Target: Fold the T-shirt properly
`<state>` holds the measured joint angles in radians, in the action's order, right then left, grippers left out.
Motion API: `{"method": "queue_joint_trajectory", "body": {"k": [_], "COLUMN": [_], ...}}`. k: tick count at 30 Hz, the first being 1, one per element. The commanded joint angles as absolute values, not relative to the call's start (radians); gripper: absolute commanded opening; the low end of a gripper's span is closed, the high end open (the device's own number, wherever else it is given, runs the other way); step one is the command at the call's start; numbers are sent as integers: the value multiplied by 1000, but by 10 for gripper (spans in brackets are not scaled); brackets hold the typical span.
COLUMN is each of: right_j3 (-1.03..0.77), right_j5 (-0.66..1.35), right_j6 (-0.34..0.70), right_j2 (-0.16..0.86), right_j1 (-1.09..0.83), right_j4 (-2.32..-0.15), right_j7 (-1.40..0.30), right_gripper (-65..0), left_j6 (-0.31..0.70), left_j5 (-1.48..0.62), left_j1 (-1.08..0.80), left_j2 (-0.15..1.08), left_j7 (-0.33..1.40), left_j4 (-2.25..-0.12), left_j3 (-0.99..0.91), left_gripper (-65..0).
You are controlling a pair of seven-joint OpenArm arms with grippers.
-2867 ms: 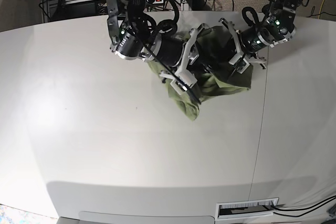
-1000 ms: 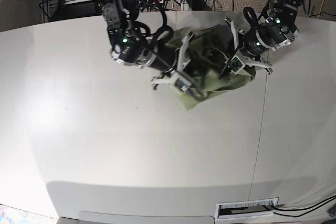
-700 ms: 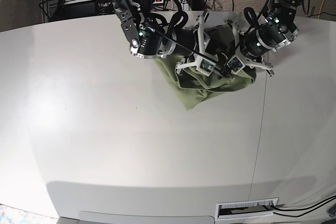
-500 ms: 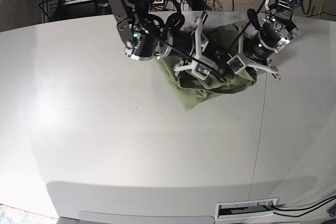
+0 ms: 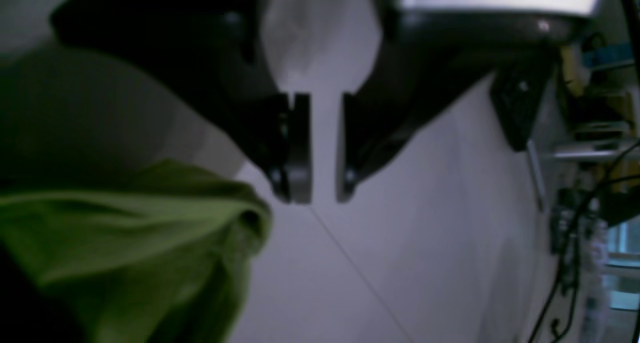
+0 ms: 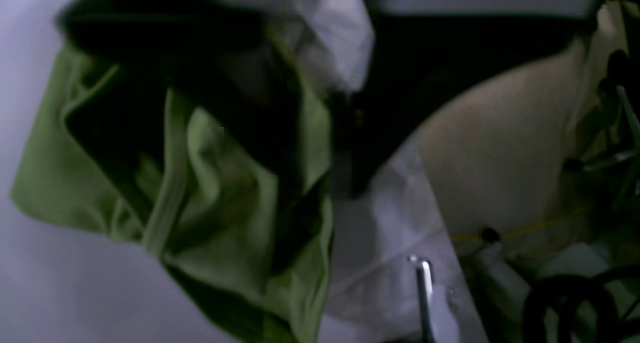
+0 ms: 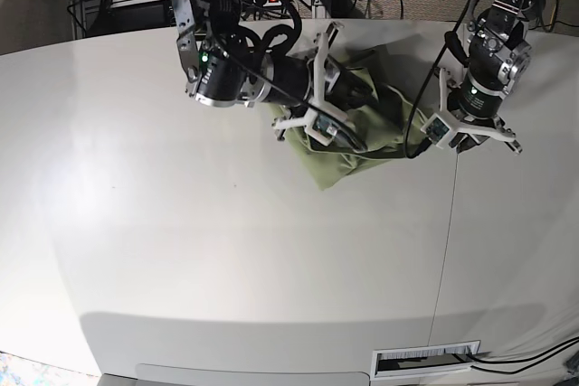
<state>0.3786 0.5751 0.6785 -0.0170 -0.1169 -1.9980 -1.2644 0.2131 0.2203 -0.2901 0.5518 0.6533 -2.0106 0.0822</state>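
My left pincer (image 5: 316, 183) hangs over bare table, its dark jaws standing a narrow gap apart with nothing between them; only the white surface and a thin seam line show through the gap. In the base view this left pincer (image 7: 472, 137) sits just off the right edge of the cloth, apart from it.

My right pincer (image 7: 321, 110) is down in the cloth. Its wrist view is blurred and dark, with fabric bunched right up around the fingers, so I cannot tell how far the jaws stand open or whether they grip anything.

The olive-green, soft, wrinkled cotton T-shirt (image 7: 366, 137) lies as one crumpled heap on the far middle of the large white rounded table (image 7: 226, 250), between my two arms. One pointed corner trails toward the near side. Close up, the T-shirt (image 6: 200, 183) shows deep folds, a rolled hemmed edge and dark shadowed pockets. From the left wrist, a rounded lip of the T-shirt (image 5: 150, 218) bulges just beside the pincer.

Count: one shirt, two pincers. No containers seen.
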Motion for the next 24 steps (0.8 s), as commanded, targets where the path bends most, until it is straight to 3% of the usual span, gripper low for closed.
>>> {"method": "queue_joint_trajectory", "body": {"k": [1,5,10,24], "right_j3": [379,379,379,379], "right_j5": [597,532,300,146], "right_j6": [684,684,683,680], "right_j2": [-21,-1,31,58], "right_j1": [-132,-207,-285,-179], "right_j4": [-2026,-2134,-2252,-2050], "right_j7": [-1255,-1261,-1179,-1019], "right_gripper": [-456,-445,-445,-446], "left_j6": [200,200,200,199], "left_j5": [218,206,205,193], "left_j1": [-286,-286,-285,-285], "left_j2": [566,566,568,568], "left_j7": [645,643,645,634], "left_j4": [-2027,-2027,-2027,-2027], "left_j3": [75,75,75,75], "left_gripper": [-546,-546,-546,-546]}}
